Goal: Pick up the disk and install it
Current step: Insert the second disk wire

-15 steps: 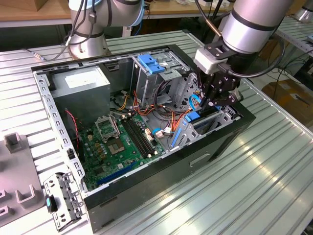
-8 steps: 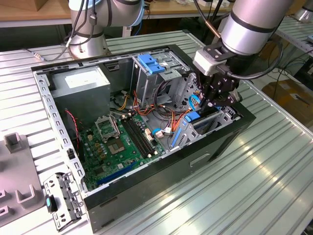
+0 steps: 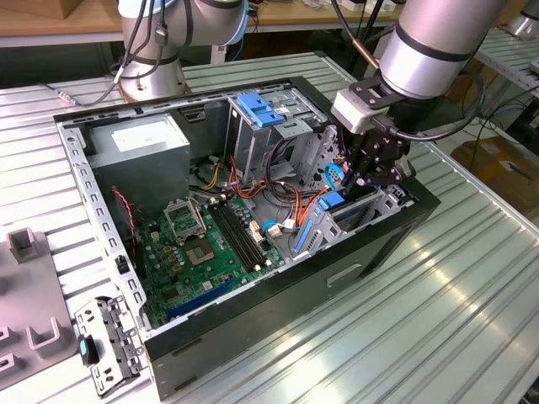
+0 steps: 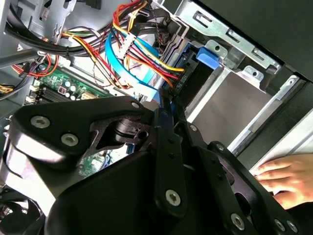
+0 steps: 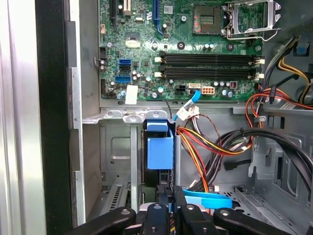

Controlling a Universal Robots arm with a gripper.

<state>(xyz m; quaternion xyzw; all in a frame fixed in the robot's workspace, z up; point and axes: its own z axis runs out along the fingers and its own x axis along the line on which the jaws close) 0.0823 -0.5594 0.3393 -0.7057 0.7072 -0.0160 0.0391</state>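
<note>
Gripper [image 3: 370,175] is down inside the computer case [image 3: 278,290], at the corner bay on the exterior view's right, next to the cable bundle [image 3: 290,198].

Fingers: drawn narrow, tips almost together in both wrist views [image 4: 169,105] [image 5: 170,196]. A sliver of blue shows between them, but you can't tell if they are pinching anything.

The disk [image 4: 237,105] may or may not be in the fingers. In the second wrist view its dark body sits in the metal bay [image 4: 244,58], right at the fingertips, with its blue rail [image 4: 208,56] at the far end. In the first wrist view a blue plastic piece [image 5: 160,146] stands in the bay slot straight ahead of the tips. You can't tell whether the disk is fully seated.

Flat blue cable [image 5: 208,200] runs just beside the fingers. The motherboard [image 5: 195,54] lies past the bay.

Heads up: a person's hand [image 4: 286,178] rests on the case edge close to the gripper.
</note>
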